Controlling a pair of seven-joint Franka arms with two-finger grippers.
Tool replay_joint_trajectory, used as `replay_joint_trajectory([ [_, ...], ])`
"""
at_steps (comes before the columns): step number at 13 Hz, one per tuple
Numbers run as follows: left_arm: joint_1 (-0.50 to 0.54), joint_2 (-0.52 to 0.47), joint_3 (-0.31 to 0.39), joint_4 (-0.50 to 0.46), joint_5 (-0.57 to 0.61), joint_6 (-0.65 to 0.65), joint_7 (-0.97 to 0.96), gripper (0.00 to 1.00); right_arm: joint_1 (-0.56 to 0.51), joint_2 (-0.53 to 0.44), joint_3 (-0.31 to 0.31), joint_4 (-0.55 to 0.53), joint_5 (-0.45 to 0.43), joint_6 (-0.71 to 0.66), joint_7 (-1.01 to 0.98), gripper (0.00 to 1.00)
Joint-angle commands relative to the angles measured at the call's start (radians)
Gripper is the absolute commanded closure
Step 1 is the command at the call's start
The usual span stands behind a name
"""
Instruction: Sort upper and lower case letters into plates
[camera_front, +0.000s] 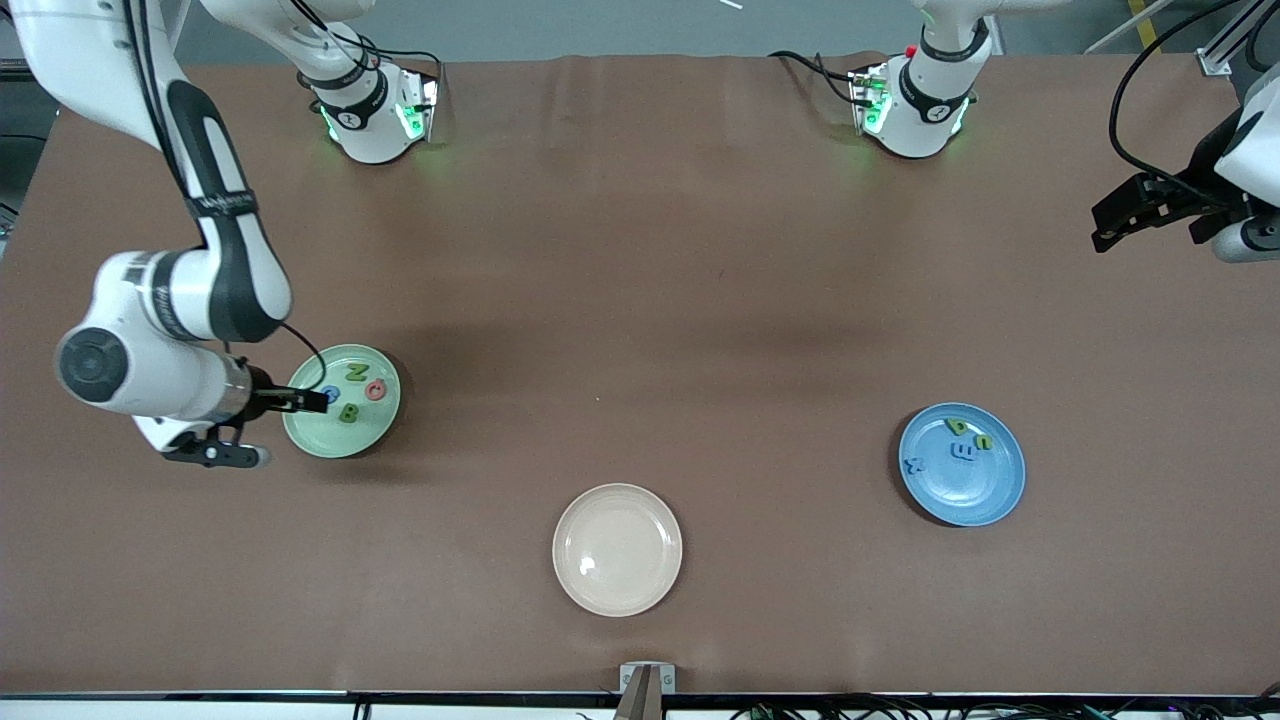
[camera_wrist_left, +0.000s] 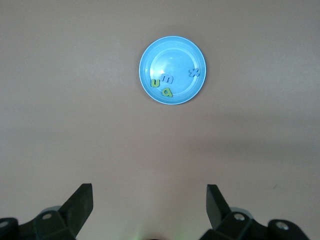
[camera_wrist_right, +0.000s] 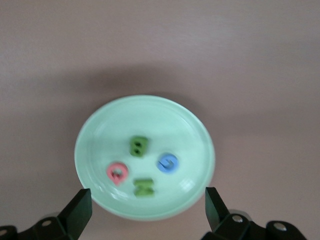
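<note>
The mint green plate (camera_front: 330, 440) lies toward the right arm's end of the table. It holds a green N (camera_front: 356, 373), a red G (camera_front: 376, 390), a green B (camera_front: 349, 412) and a blue letter (camera_front: 330, 395). My right gripper (camera_front: 265, 428) hangs open and empty over this plate's rim; its wrist view shows the plate (camera_wrist_right: 150, 115) between the open fingers (camera_wrist_right: 80, 210). The blue plate (camera_front: 970, 495) holds a blue x (camera_front: 912, 464), a blue letter (camera_front: 963, 452) and two green letters (camera_front: 958, 426). My left gripper (camera_front: 1140, 215) waits open and empty, high at its table end, with the blue plate (camera_wrist_left: 172, 52) far from it.
A cream-beige plate (camera_front: 617, 549) with nothing in it lies nearest the front camera, midway between the two other plates. The brown table (camera_front: 640, 300) carries nothing else. Both arm bases stand at the table's back edge.
</note>
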Motion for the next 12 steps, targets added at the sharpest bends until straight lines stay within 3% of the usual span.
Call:
replay_joint_trajectory([
  [1, 0.012, -0.027, -0.003, -0.017, -0.016, -0.002, 0.033, 0.0, -0.043, -0.053, 0.005, 0.075, -0.018, -0.141, -0.044, 0.0],
  [5, 0.021, -0.027, -0.003, -0.017, -0.016, -0.011, 0.033, 0.0, -0.082, -0.08, 0.003, 0.214, -0.023, -0.289, -0.087, 0.0],
  [12, 0.021, -0.033, -0.003, -0.017, -0.014, -0.014, 0.033, 0.0, -0.117, -0.073, 0.006, 0.339, -0.008, -0.323, -0.096, 0.0],
])
